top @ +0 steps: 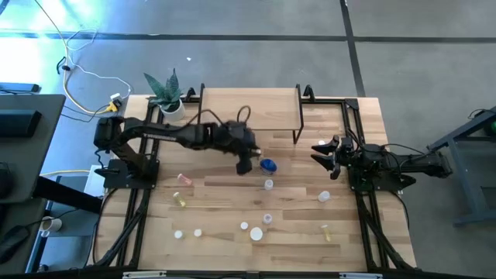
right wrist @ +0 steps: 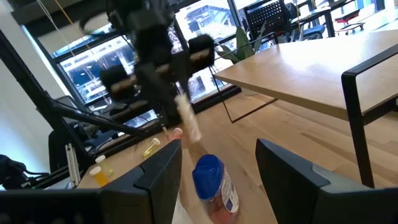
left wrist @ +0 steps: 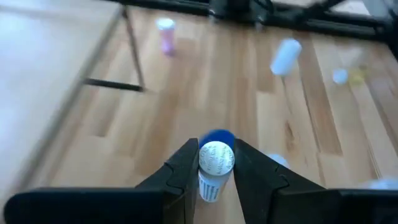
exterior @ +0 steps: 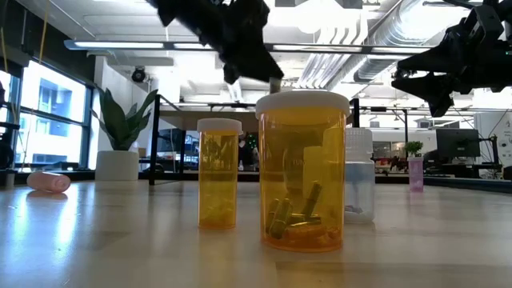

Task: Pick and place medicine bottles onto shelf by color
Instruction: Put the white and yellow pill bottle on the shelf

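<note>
left gripper (left wrist: 214, 171) clamped on small white bottle (left wrist: 213, 167), long axis hanging tilted, right gripper (right wrist: 217, 171) apart

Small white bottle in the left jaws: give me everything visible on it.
The small white bottle is a slim cylinder, plastic by its look, with a round white cap bearing fine print and a white body. The left gripper is shut on it, one jaw on each side of the bottle just below the cap. The right wrist view shows it hanging tilted below the jaws, clear of the tabletop, touching nothing else. It hangs in front of the shelf, near the blue bottle.
</note>
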Controlling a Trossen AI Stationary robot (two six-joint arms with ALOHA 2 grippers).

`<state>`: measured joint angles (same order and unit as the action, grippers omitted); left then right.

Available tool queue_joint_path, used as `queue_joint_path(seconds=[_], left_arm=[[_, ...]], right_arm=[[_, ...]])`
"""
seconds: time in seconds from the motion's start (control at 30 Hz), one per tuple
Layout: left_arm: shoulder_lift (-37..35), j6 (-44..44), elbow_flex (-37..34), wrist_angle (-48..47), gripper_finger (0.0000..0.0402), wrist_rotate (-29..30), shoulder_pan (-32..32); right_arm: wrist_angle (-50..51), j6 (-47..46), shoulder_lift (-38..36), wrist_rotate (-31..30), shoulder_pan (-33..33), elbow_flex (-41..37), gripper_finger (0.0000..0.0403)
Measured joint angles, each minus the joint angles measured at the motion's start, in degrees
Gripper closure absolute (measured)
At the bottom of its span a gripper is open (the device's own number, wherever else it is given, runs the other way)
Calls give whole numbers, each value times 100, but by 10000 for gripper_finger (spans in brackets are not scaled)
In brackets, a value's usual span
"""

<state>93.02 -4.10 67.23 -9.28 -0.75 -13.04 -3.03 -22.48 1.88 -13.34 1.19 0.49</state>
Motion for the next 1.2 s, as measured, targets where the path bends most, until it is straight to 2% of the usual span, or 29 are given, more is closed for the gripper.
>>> queue_joint_path(seconds=[0.27, 0.43, 0.63, 0.9, 1.2], left_arm=[[-32, 518, 845, 4, 324, 15, -697], [-27, 721, 1133, -10, 324, 4, -1234], [-23, 1371, 1223, -199, 324, -31, -1959], [-23, 1377, 1228, -608, 324, -539, -2906], [82, 1333, 1228, -1083, 324, -424, -3258]], right_arm=[[-1, 0, 1, 1, -1, -1, 206], [-2, 0, 1, 2, 1, 0, 206], [-1, 0, 1, 2, 1, 0, 206], [-2, 0, 1, 2, -1, -1, 206], [-2, 0, 1, 0, -2, 1, 206]])
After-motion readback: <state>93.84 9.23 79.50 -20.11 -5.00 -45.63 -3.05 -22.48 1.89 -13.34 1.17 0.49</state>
